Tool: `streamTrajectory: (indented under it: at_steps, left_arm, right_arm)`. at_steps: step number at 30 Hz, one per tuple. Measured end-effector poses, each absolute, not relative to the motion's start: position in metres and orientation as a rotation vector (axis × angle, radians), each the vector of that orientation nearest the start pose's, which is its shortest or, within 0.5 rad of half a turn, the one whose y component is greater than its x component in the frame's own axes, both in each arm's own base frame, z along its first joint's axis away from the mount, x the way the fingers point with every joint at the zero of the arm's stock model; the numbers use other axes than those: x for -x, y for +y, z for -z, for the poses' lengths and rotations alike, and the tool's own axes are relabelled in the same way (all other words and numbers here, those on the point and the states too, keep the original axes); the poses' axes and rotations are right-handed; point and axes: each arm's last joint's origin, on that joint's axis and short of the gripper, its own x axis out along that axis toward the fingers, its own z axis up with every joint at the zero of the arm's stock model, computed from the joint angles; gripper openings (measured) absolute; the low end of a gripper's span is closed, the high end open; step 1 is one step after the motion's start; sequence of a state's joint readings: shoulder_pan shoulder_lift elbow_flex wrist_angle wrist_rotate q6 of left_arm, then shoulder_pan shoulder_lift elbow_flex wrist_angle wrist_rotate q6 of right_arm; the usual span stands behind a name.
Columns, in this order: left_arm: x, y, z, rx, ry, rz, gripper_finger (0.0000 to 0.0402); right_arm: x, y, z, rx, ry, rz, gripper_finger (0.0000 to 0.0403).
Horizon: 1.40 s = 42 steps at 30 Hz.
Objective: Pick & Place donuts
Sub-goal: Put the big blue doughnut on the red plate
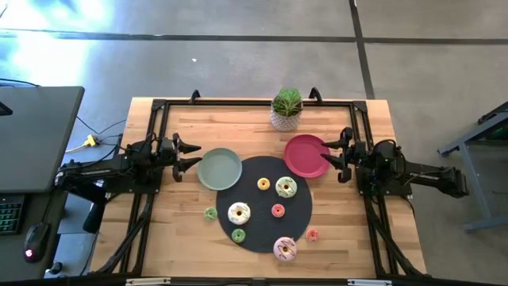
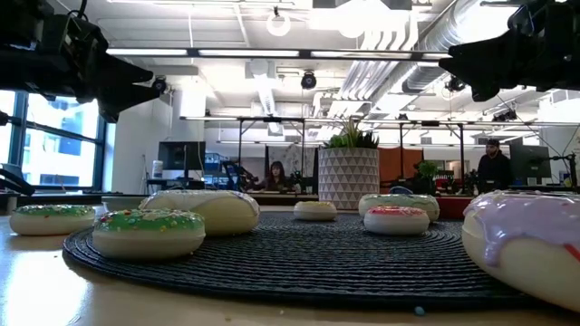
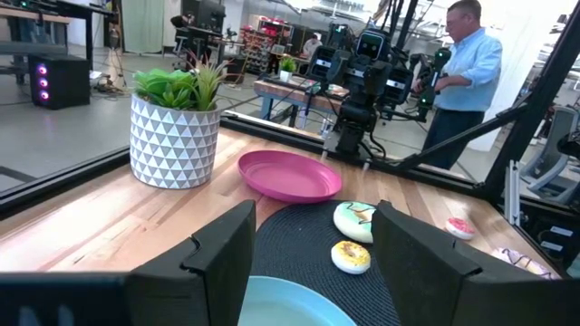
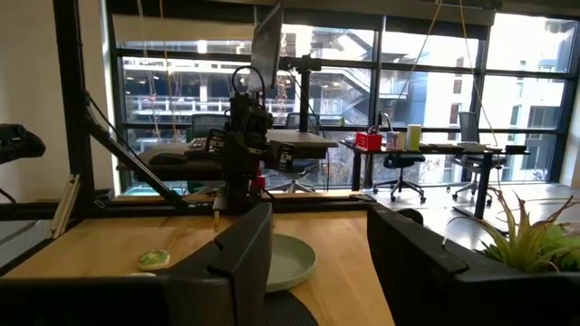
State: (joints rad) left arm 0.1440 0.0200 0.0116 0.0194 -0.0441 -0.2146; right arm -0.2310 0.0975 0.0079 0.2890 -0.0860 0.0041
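Note:
Several toy donuts lie flat on and around a dark round mat [image 1: 266,202]. On the mat are a yellow one [image 1: 263,184], a pale-green iced one [image 1: 286,187], a white iced one [image 1: 239,213], a red one [image 1: 278,210] and a small green one [image 1: 238,235]. A pink iced one [image 1: 285,249] sits at the mat's near edge. A small green one [image 1: 210,213] and a pink one [image 1: 312,235] rest on bare wood. My left gripper [image 1: 197,156] hovers open beside the sage-green plate [image 1: 220,168]. My right gripper [image 1: 329,154] hovers open beside the pink-red plate [image 1: 305,155].
A potted plant [image 1: 286,109] in a white patterned pot stands at the table's far edge, between the plates. A black frame [image 1: 254,102] runs around the wooden table. A laptop desk [image 1: 32,143] stands off the left side. People show in the room beyond the table.

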Motion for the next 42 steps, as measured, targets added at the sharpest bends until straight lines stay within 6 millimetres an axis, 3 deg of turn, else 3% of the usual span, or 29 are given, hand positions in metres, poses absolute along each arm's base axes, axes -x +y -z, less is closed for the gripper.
streamTrajectory:
  at_steps: [6,18,24,29,33,42]
  left_arm:
    - [-0.097,0.015,-0.168,0.213,-0.031,-0.186,0.0214]
    - [-0.097,0.016,-0.17,0.212,-0.061,-0.197,0.0214]
    - [-0.096,0.017,-0.177,0.211,-0.135,-0.234,0.0214]
    - [-0.095,0.019,-0.178,0.233,-0.16,-0.306,0.0214]
    - [-0.094,0.018,-0.189,0.243,-0.267,-0.279,0.0214]
    - [-0.084,0.019,-0.218,0.243,-0.447,-0.312,0.0214]
  right_arm:
    - [-0.099,-0.021,-0.187,-0.053,-0.21,0.134,0.0171]
    - [-0.1,-0.021,-0.19,0.013,-0.213,0.152,0.0179]
    - [-0.106,-0.022,-0.224,0.093,-0.206,0.129,0.0199]
    - [-0.128,-0.026,-0.246,0.107,-0.006,0.086,0.0209]
    - [-0.155,-0.032,-0.235,0.057,0.258,0.073,0.021]
    - [-0.219,-0.041,-0.191,-0.135,0.558,-0.096,0.0209]
